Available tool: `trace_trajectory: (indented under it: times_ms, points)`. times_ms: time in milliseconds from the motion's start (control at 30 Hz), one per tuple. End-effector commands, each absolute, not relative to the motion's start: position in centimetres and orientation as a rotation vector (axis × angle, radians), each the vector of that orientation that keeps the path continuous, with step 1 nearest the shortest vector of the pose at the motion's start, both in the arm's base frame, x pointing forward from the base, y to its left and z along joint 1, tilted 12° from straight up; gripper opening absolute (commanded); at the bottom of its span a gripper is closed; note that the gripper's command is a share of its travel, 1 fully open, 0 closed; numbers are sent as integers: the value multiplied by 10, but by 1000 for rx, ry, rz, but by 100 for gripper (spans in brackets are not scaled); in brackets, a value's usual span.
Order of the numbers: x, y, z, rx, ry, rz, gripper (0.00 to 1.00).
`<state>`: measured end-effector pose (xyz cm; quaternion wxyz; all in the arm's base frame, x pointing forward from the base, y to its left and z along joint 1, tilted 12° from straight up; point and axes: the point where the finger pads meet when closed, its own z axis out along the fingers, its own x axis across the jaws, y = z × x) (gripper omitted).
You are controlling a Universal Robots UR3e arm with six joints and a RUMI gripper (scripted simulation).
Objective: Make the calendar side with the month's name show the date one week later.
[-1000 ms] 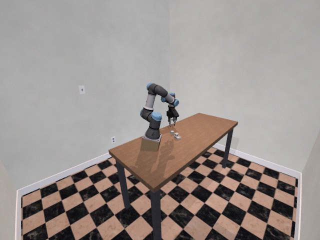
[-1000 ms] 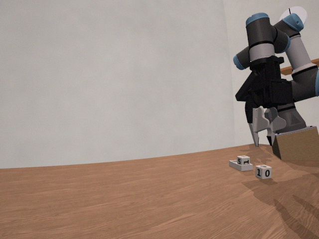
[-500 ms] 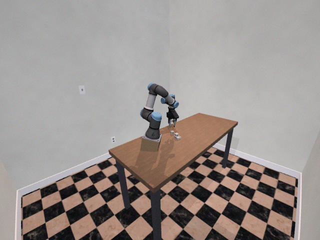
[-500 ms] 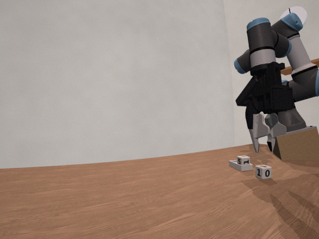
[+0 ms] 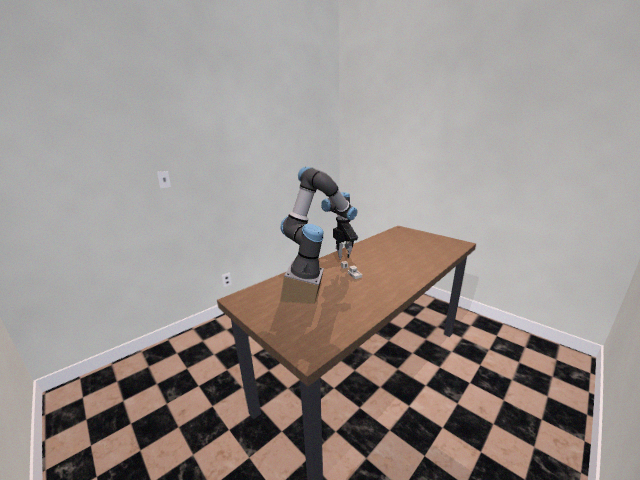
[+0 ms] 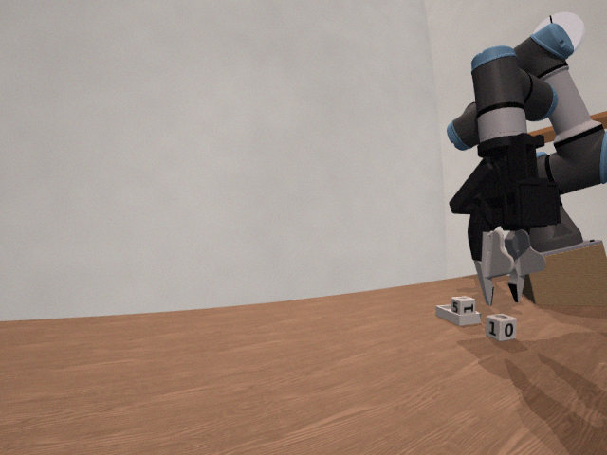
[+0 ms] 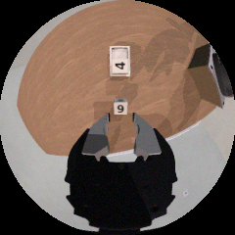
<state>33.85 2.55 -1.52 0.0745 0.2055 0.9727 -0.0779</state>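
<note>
A small white tray [image 6: 456,315] lies on the wooden table and holds one white number cube [image 6: 463,304]; that cube's top shows 4 in the wrist view [image 7: 120,64]. The second cube [image 6: 501,327] stands on the table beside the tray, outside it. Its sides show 1 and 0, and its top shows 9 in the wrist view [image 7: 120,107]. My gripper [image 6: 501,300] points down and hovers a little above this loose cube. Its fingers stand partly apart with nothing between them. In the top view the gripper [image 5: 344,254] hangs just over the loose cube [image 5: 343,264].
The robot's base block [image 6: 568,274] stands close behind the cubes and also shows in the wrist view [image 7: 215,73]. The table's near long edge runs just behind the gripper in the wrist view.
</note>
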Motion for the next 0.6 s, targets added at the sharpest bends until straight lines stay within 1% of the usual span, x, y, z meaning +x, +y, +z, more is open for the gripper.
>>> trace_trajectory:
  times_ms: [0,567]
  points:
    - [340,25,-20,616,2916,-233,28]
    - [341,24,-26,616,2916,-233,28]
